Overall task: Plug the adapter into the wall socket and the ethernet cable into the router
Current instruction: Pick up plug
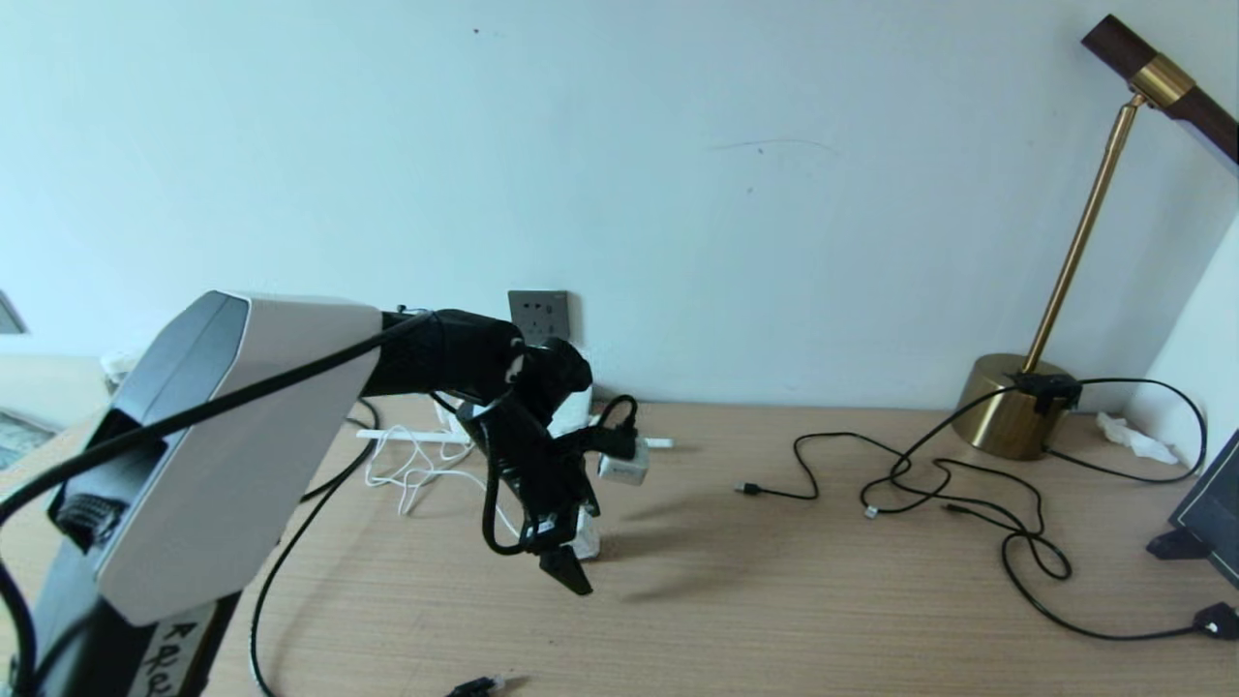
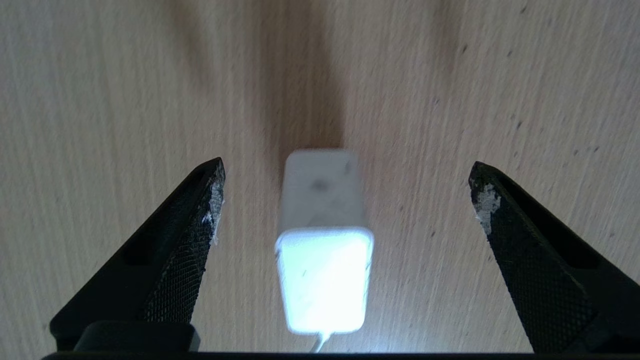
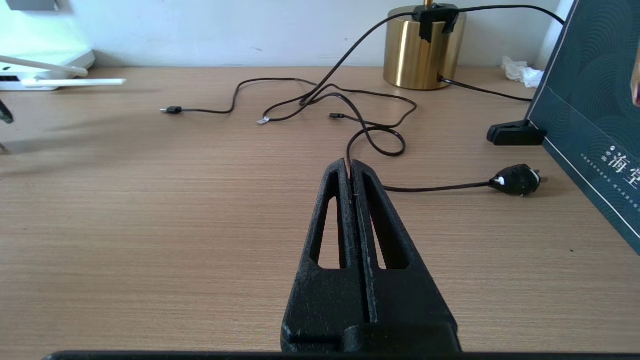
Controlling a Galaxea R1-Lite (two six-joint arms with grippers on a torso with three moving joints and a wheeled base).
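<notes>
Two grippers seen. Left gripper (image 2: 345,200) hung over the wooden table (image 1: 774,581), spread wide, gripping nothing. Straddled the adapter (image 2: 324,250), which stood on the table between the fingertips (image 2: 212,190) and apart from both. Same adapter (image 1: 587,537) half hidden behind the fingers from the head camera. Wall socket (image 1: 539,315) mounted on the wall above the router (image 3: 40,55), with nothing plugged in. Ethernet cable (image 1: 266,600) trailed down the table's left side, plug (image 1: 476,686) at the near edge. Right gripper (image 3: 350,167) parked low over the table, pressed closed and empty, near thin black cables (image 3: 350,100) and a brass lamp base (image 3: 425,50).
</notes>
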